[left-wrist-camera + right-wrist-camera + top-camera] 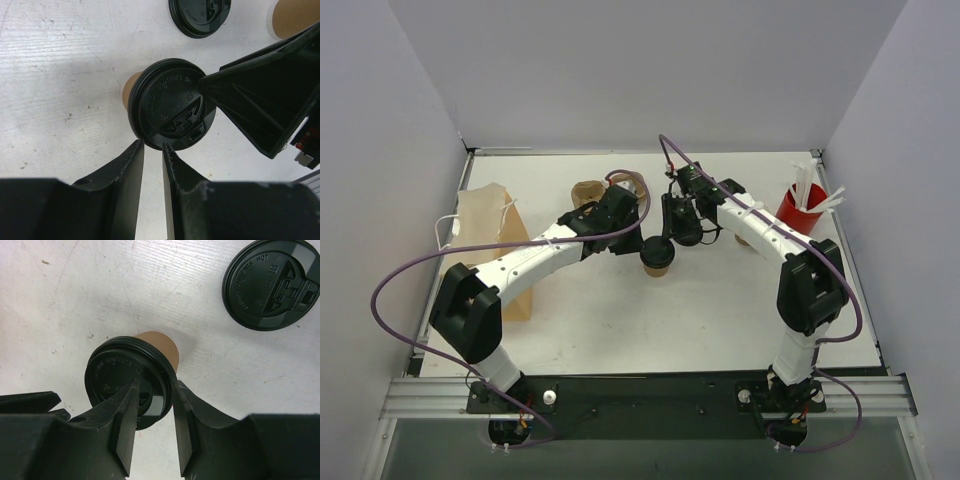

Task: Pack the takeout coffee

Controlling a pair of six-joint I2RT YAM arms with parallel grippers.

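Brown kraft-paper cup [657, 260], its round black plastic lid already on, stands at frame centre on the white desk [620, 320], jaws of left arm [530, 260] and right arm [770, 235] narrowly parted at the lid, gripping nothing, so bagging into the tan paper bag [485, 225] at left likely remains.

Small brown kraft-paper cup [162, 347], round black plastic lid [112, 371] fitted, on white tabletop [75, 290]. Right gripper [156, 386]: black fingers narrowly parted over the cup's lid. Second loose black lid [272, 282]: upper right of the cup, apart.
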